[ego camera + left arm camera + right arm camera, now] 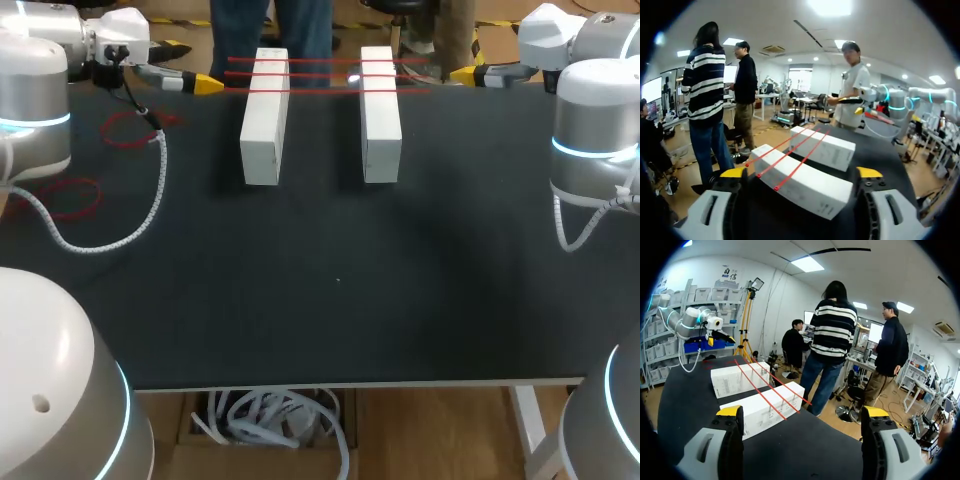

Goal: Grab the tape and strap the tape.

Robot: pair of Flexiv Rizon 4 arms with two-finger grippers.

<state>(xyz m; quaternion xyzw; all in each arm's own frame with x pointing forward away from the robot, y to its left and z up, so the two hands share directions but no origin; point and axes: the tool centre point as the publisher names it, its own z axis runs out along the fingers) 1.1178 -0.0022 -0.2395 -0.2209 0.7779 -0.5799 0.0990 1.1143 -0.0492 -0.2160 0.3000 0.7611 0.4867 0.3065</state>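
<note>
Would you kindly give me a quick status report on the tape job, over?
Left gripper, right gripper open, empty. Red tape strands stretched across both white blocks. Nothing between grippers and tape.

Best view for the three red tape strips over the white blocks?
Head view: the three red tape strips span both white rectangular blocks end to end. Both wrist views show them foreshortened, lengthwise.

A long white block (264, 120) and a second block (379, 115) lie parallel, apart, on the far part of a black table (330, 330). Near its middle is a pale speck (338, 281), perhaps a crumb.
</note>
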